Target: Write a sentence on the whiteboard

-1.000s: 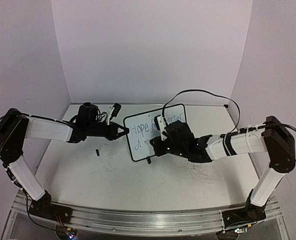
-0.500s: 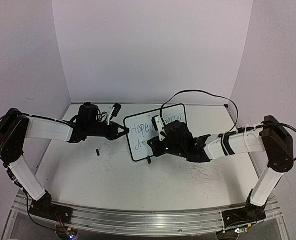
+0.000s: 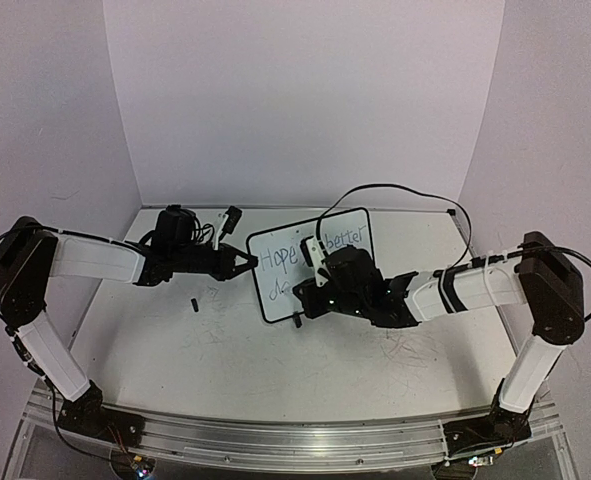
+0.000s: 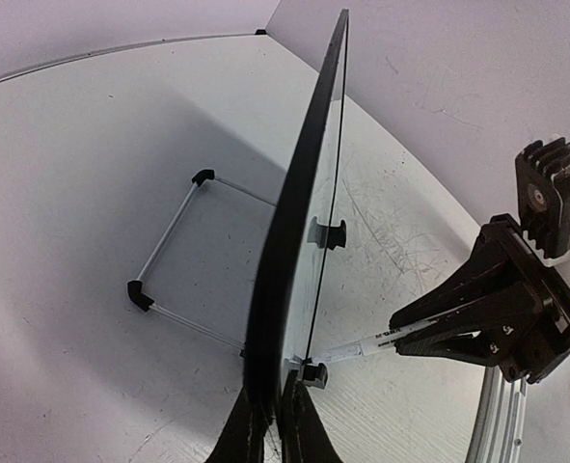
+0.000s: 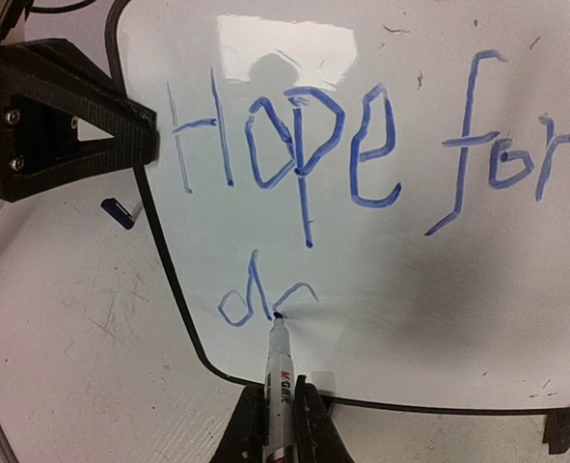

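Both clenched — left claw (image 4: 273, 424) on one whiteboard (image 4: 296, 222), right claw (image 5: 280, 429) on one marker (image 5: 279, 359).

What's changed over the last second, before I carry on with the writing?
The right gripper, shut on the marker, shifted slightly left in the top view, uncovering "better" in the sentence, whose second line gained a stroke after the "d". The left gripper stayed clamped on the edge of the whiteboard, which did not move.
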Available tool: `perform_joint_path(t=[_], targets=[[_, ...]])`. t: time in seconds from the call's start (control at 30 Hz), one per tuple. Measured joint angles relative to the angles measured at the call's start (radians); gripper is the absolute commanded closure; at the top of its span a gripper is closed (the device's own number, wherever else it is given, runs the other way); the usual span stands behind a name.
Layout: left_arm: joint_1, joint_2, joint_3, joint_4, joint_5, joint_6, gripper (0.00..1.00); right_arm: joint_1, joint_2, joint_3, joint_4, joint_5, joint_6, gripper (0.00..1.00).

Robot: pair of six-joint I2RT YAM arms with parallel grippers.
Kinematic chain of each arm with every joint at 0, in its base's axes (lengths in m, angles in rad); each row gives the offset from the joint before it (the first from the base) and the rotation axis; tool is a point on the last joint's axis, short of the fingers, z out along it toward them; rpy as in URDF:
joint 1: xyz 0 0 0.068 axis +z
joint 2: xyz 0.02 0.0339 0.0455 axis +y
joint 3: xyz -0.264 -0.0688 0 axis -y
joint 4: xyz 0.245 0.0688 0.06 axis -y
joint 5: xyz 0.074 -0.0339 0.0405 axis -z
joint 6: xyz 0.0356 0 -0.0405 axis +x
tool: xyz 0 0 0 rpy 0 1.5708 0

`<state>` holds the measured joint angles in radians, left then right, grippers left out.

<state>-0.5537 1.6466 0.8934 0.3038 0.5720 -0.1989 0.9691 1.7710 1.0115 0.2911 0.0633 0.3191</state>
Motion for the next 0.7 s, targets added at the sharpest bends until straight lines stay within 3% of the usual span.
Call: perform_joint_path(t=[0.7], targets=[[0.0,-0.005,-0.005,0.0,-0.006,0.001,1.0,0.002,0.0,0.0,-0.011,0.025,0.0,1.0]])
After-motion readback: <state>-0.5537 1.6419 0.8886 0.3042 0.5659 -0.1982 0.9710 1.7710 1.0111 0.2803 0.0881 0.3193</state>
